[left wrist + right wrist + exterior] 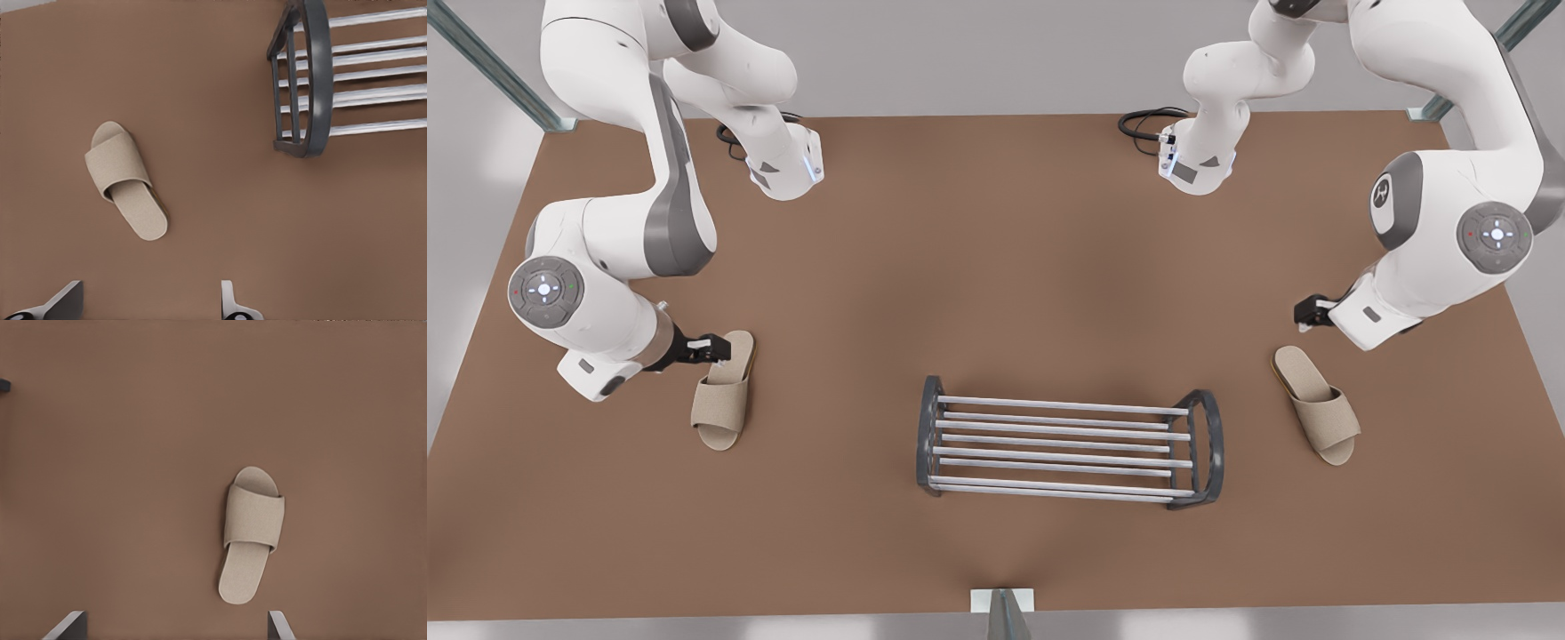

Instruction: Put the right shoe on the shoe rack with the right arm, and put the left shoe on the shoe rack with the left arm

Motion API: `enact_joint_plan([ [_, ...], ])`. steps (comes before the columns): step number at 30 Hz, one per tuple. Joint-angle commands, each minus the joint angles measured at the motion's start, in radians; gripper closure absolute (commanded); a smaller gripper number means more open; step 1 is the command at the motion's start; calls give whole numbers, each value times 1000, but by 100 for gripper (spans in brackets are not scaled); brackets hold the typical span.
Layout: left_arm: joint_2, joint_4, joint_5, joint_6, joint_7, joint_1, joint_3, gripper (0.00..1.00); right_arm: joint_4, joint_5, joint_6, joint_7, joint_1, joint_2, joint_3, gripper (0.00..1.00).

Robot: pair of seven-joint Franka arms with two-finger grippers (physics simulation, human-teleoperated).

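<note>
The shoe rack (1063, 407) stands on the brown table (996, 258), between the two slippers. The right gripper (704, 348) hovers at the heel of the right shoe (723, 391), fingers apart. The left gripper (1312, 313), jaws also spread, hangs near the heel of the left shoe (1318, 405), which lies flat and angled well to the left of the rack's end frame

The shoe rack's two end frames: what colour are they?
Dark grey; the shoe rack shows them best in the front view.
</note>
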Motion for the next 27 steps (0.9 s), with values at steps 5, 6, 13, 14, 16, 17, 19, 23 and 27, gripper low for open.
enact_joint_plan([
  [5, 12, -115, 1, 198, -5, 3, 1, 0, -106, 38, 144, -68, -50, 115, 3, 0],
  [6, 23, -207, 4, 351, -93, 2, 1, 0, -163, 46, 194, -66, -56, 105, 2, 0],
  [13, 146, -351, 4, 760, -167, 66, 18, 0, -694, 68, 676, -189, -152, -137, 9, 0],
  [14, 149, -365, 4, 763, -167, 75, 18, 0, -717, 100, 710, -192, -154, -139, 11, 0],
  [16, 153, -408, 4, 835, -167, 77, 30, 0, -758, 130, 810, -242, -160, -134, 11, 0],
  [17, 157, -414, 4, 849, -167, 78, 36, 0, -758, 173, 825, -282, -160, -131, 11, 0],
  [19, 160, -477, 4, 925, -222, 78, 41, 0, -758, 200, 875, -316, -149, -99, 11, 0],
  [23, 169, -534, 4, 1022, -244, 78, 70, 0, -751, 203, 951, -318, -159, -37, 11, 0],
  [27, 196, -543, 4, 1063, -244, 104, 81, 0, -735, 200, 991, -327, -195, 30, 9, 0],
])
